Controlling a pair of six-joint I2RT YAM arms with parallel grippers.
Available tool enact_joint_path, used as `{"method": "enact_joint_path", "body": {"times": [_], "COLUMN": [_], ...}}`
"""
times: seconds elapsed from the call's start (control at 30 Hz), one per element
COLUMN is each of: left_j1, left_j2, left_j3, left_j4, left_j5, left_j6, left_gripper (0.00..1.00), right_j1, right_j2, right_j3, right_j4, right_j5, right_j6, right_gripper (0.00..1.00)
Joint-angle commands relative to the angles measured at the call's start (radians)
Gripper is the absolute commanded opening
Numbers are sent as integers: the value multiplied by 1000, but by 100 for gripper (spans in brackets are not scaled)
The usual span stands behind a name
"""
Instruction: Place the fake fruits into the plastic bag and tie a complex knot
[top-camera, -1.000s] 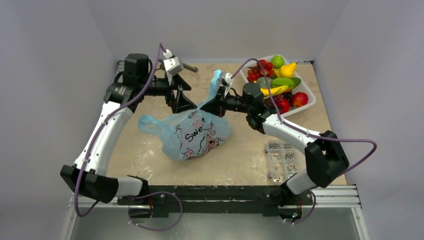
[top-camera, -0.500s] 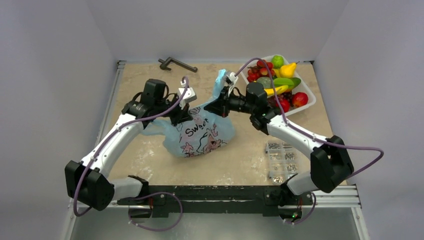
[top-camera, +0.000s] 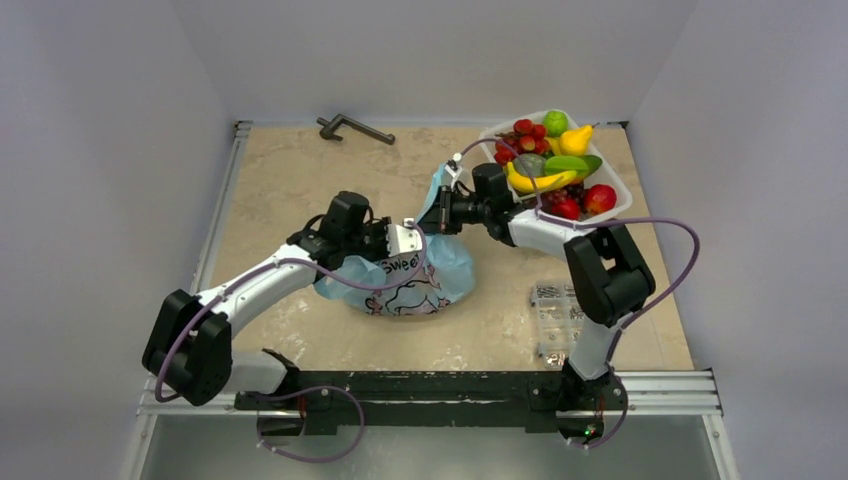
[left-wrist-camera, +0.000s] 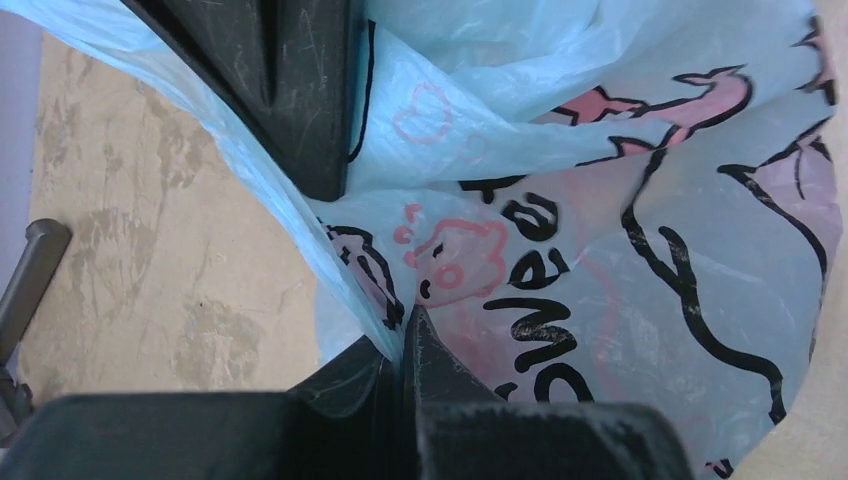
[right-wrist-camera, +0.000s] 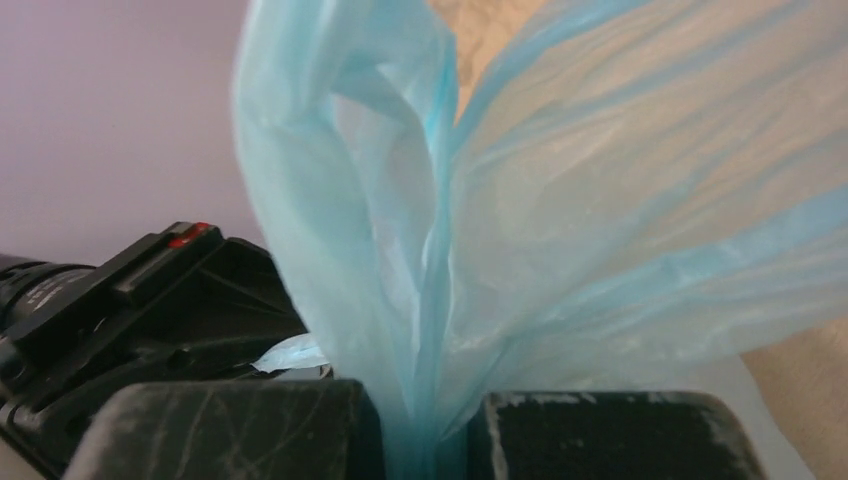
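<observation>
The light-blue plastic bag (top-camera: 420, 285) with its pink and dark print lies slumped mid-table. My left gripper (top-camera: 418, 243) is at its upper left side; the left wrist view shows the jaws (left-wrist-camera: 405, 335) shut on a fold of the printed bag (left-wrist-camera: 620, 200). My right gripper (top-camera: 438, 208) is shut on the bunched top of the bag at the far side. In the right wrist view the blue film (right-wrist-camera: 560, 200) rises from between the closed fingertips (right-wrist-camera: 430, 440). The fake fruits (top-camera: 555, 165) lie heaped in the white tray (top-camera: 622, 205) at the back right. I cannot see inside the bag.
A clear box of metal screws (top-camera: 560, 320) sits near the right arm's base. A dark metal tool (top-camera: 355, 128) lies at the far edge of the table. Grey walls close in both sides and the back.
My left arm came down to the bag and its jaws closed on the film. The right arm folded back and lowered the bag's top. The bag sank flatter.
</observation>
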Motion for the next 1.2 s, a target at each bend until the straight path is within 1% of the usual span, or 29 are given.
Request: {"method": "enact_joint_path", "body": {"times": [0.0,0.03,0.07,0.1,0.2,0.27,0.3,0.4,0.53,0.63,0.67,0.7,0.73,0.77,0.8,0.83,0.87,0.9,0.93,0.97,1.0,1.03,1.1,1.17], "left_j1": [-15,-14,-11,-6,-6,-6,-6,-6,-10,-20,-26,-35,-44,-50,-55,-54,-48,-26,24,92,167,228,326,369], "left_j2": [3,14,26,38,45,48,50,36,15,10,8,5,-2,-8,-16,-26,-37,-52,-66,-79,-84,-84,-72,-56], "left_j3": [-5,13,32,49,63,68,72,59,47,39,34,30,25,20,20,27,45,73,108,147,187,242,332,393], "left_j4": [-34,-55,-74,-87,-63,-42,-40,-18,-3,0,3,6,9,7,-8,-38,-82,-137,-198,-242,-264,-277,-306,-290], "left_j5": [-16,-13,-2,19,42,46,49,57,62,46,36,25,16,15,22,37,53,80,153,263,382,439,485,465], "left_j6": [118,89,57,25,-50,-97,-112,-133,-140,-135,-134,-132,-130,-129,-130,-142,-173,-221,-288,-373,-477,-583,-726,-842], "left_gripper": [0,0,0,0,0,0,0,0,0,0,0,0,0,0,0,2,11,20,30,41,49,53,56,62], "right_j1": [-55,-57,-58,-58,-58,-58,-58,-49,-22,15,29,43,55,68,72,74,74,74,73,72,73,73,82,94], "right_j2": [11,8,1,-13,-76,-104,-112,-104,-47,-20,-13,-7,-4,-2,-2,-4,-7,-11,-20,-31,-43,-55,-76,-92], "right_j3": [50,44,37,30,-29,-65,-75,-88,-60,-30,-23,-15,-9,-6,-3,3,13,22,24,22,15,7,-10,-19], "right_j4": [-35,-10,26,42,98,145,164,207,232,254,266,268,272,286,298,308,316,318,320,323,327,331,337,333], "right_j5": [74,34,-20,-53,-93,-86,-74,-20,84,136,140,143,147,148,149,147,133,109,91,76,66,59,52,46], "right_j6": [77,67,56,37,13,23,33,68,148,184,189,190,187,180,167,146,110,65,15,-37,-86,-131,-199,-259], "right_gripper": [0,0,8,24,57,71,76,81,83,81,79,74,66,54,39,25,13,5,0,0,0,0,0,0]}}
